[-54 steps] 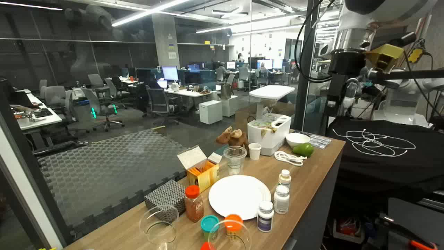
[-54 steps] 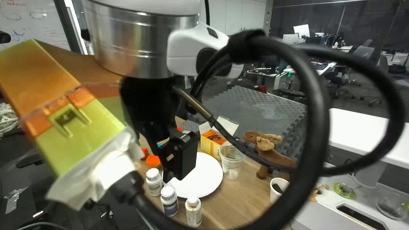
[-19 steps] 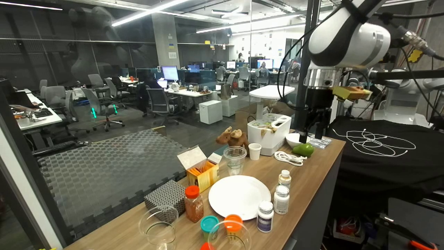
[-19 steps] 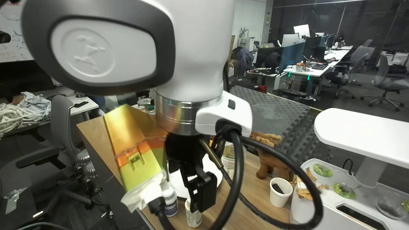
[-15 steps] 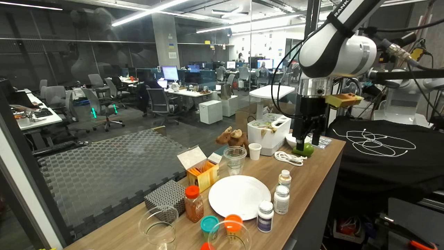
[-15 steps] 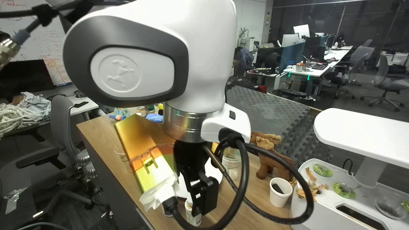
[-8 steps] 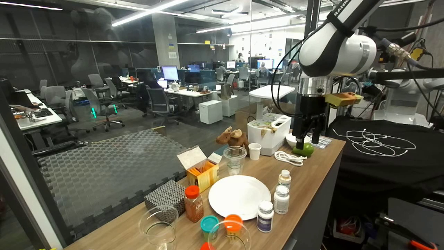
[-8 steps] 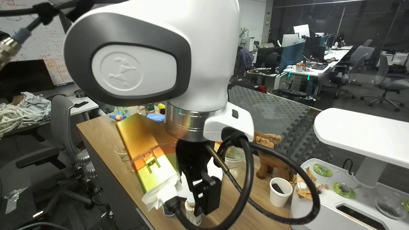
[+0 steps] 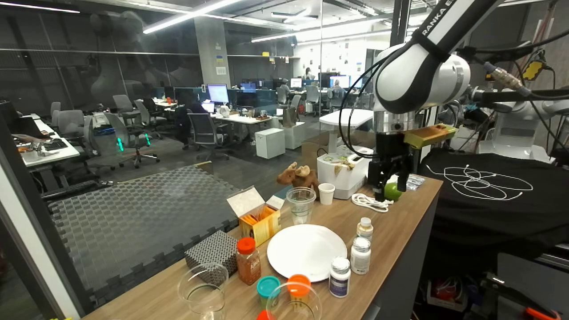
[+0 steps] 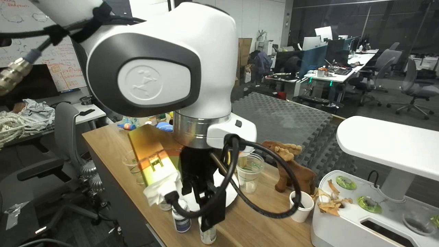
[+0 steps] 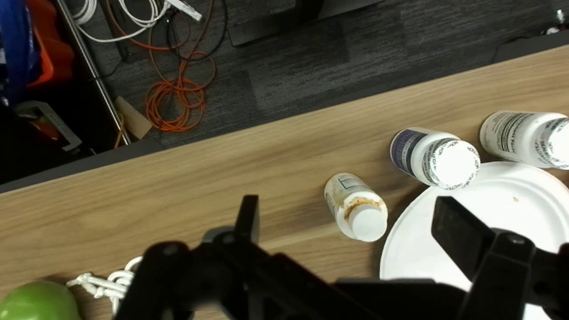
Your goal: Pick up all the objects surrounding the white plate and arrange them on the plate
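In an exterior view, the small bottle (image 9: 365, 230) stands upright, long axis vertical, at two o'clock of the round white plate (image 9: 304, 251); in the wrist view its brown-stained neck and white cap point near five o'clock. The jaws are spread wide, released, above the wood-grained worktop (image 11: 133, 200). Nearby, a larger white bottle (image 11: 429, 155) wears a purple label and printed seal.

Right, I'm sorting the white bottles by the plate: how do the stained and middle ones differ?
The stained bottle has a plain, narrower cap; the middle bottle, a wider one bearing print. The stained bottle shows brown marks; the middle bottle, none visible. Both stand upright.
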Robot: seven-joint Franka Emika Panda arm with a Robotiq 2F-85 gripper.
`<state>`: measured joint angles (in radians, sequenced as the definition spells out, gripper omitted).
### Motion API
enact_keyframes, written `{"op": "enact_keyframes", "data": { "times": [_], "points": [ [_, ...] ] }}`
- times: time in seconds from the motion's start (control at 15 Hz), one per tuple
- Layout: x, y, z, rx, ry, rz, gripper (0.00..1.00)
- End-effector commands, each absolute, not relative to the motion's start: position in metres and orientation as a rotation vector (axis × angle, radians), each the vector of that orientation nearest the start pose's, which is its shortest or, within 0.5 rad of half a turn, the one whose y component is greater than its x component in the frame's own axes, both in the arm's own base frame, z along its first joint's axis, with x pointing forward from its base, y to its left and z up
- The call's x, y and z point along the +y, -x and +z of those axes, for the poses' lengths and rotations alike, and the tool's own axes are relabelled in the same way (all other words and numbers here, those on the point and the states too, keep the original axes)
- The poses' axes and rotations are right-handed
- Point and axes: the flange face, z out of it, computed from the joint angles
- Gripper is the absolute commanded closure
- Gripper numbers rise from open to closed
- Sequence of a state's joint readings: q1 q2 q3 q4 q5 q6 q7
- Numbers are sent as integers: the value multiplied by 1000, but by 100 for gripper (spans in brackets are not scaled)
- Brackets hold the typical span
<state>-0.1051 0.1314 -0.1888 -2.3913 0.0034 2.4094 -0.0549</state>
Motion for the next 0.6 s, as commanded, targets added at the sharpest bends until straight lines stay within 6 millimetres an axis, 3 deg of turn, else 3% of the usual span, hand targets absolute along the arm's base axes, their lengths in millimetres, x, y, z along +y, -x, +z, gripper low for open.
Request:
{"op": "enact_keyframes", "data": {
  "times": [0.0,0.27,0.53],
  "points": [
    [-108,-491,242,426,3196,142,0],
    [-85,-497,221,468,3219,103,0],
    [-89,-493,202,590,3171,13,0]
  ]
}}
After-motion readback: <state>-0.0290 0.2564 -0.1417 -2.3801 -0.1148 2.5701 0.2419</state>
